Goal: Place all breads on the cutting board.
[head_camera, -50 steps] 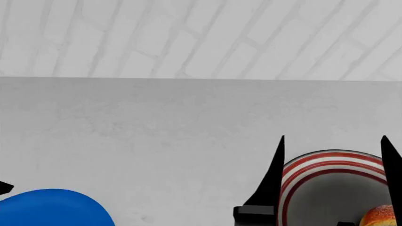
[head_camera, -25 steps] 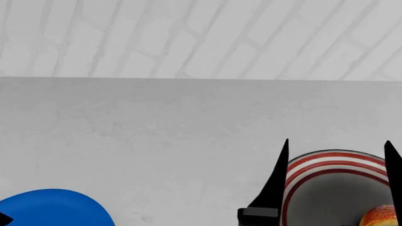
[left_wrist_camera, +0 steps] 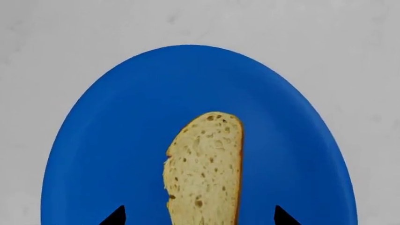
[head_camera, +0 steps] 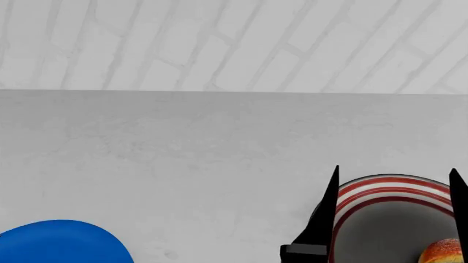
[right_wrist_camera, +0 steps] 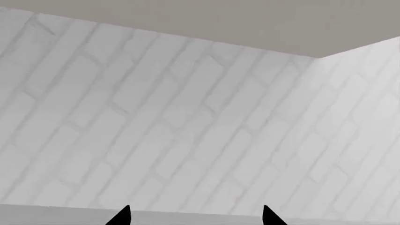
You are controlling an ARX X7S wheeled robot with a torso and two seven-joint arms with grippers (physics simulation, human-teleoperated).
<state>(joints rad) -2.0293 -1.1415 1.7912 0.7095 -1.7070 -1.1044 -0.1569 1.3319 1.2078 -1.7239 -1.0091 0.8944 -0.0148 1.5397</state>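
A blue plate (left_wrist_camera: 112, 140) and striped bowl (head_camera: 387, 208) sit well apart.

bread slice (left_wrist_camera: 203, 171): 1 | crusty loaf (head_camera: 443, 251): 1 | blue plate (left_wrist_camera: 112, 117): 1 | striped bowl (head_camera: 387, 193): 1

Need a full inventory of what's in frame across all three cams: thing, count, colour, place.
Round blue plate: 1, blue, on the grey table, at the lower left of the head view.
Pale cream bread slice with tan crust: 1, lying flat on the plate.
Dark bowl with red and white stripes: 1, lower right of the head view.
Rounded orange-brown crusty loaf: 1, inside the bowl, partly cut off.
Grey table: 1.
White brick wall: behind the table.
Cutting board: not in view.
Left gripper: open, black tips straddling the slice.
Right gripper: open, over the bowl.
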